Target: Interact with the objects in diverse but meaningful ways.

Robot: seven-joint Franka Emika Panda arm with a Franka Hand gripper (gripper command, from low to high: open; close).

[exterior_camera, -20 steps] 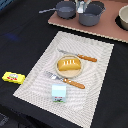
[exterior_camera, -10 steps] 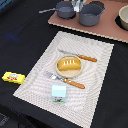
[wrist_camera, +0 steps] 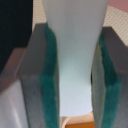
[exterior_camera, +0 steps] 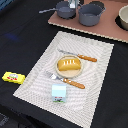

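Observation:
In the wrist view my gripper [wrist_camera: 77,75] is shut on a small white shaker [wrist_camera: 75,45], whose tapered body fills the gap between the green pads [wrist_camera: 50,80]. A sliver of something orange [wrist_camera: 80,124] shows below it. In the exterior view a light-blue and white carton [exterior_camera: 59,93] stands upright at the near edge of the striped placemat [exterior_camera: 97,82]. A flat yellow packet [exterior_camera: 13,77] lies on the black cloth off the mat, toward the exterior view's left. I can just make out the gripper's tip at the top edge of the exterior view.
A plate [exterior_camera: 57,70] with a bread roll [exterior_camera: 68,64] sits mid-mat, between an orange-handled knife [exterior_camera: 79,56] and fork [exterior_camera: 66,80]. Two grey pots [exterior_camera: 65,9] [exterior_camera: 91,14] and a pale bowl [exterior_camera: 123,17] stand on a brown tray [exterior_camera: 107,31] at the back.

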